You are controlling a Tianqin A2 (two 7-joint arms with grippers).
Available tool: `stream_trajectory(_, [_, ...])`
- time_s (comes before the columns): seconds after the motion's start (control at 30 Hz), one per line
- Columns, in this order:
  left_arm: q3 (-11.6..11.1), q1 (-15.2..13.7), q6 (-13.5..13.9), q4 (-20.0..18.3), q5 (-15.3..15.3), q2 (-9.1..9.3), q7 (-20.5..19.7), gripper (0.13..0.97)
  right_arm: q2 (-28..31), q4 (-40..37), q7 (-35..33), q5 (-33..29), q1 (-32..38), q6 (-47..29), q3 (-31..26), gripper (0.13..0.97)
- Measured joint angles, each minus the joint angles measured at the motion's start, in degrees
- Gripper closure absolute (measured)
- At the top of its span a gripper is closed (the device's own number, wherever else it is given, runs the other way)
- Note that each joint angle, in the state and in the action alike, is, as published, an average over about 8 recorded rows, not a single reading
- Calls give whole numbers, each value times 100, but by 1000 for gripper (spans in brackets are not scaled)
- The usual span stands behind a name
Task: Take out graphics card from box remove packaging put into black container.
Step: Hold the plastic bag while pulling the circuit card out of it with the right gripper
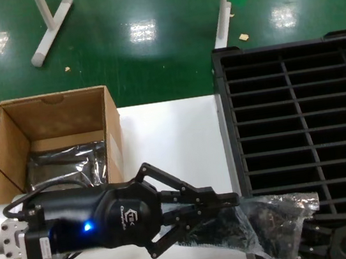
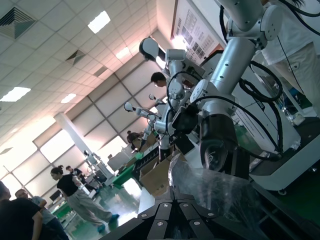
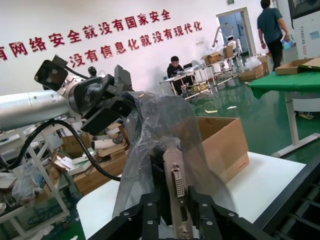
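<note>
The graphics card [image 3: 176, 180], a dark board with a metal bracket and a white connector, stands between the fingers of my right gripper [image 3: 177, 202], which is closing on it. The crinkly translucent packaging [image 1: 269, 219] still drapes over the card, low at the near edge of the black container [image 1: 300, 118]. My left gripper [image 1: 234, 199] reaches in from the left and is shut on the packaging's end [image 2: 215, 190]. My right gripper [image 1: 307, 233] shows at the bottom right, partly hidden under the plastic. The box [image 1: 49, 121] stands open at the left.
Another dark bagged item [image 1: 69, 166] lies inside the box. The white table [image 1: 168, 143] runs between box and container. The container's long slots are divided by thin ribs. Green floor and white stand legs [image 1: 49, 27] lie beyond the table.
</note>
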Motion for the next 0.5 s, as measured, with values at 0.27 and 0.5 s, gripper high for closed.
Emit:
stream_trajectory(0.27, [-4, -6, 1, 10, 34, 10, 15, 955, 24, -19, 19, 25, -7, -35, 15, 838])
stream_trajectory(0.5, [10, -11, 3, 31, 70, 8, 41, 955, 37, -26, 30, 50, -18, -65, 33, 883])
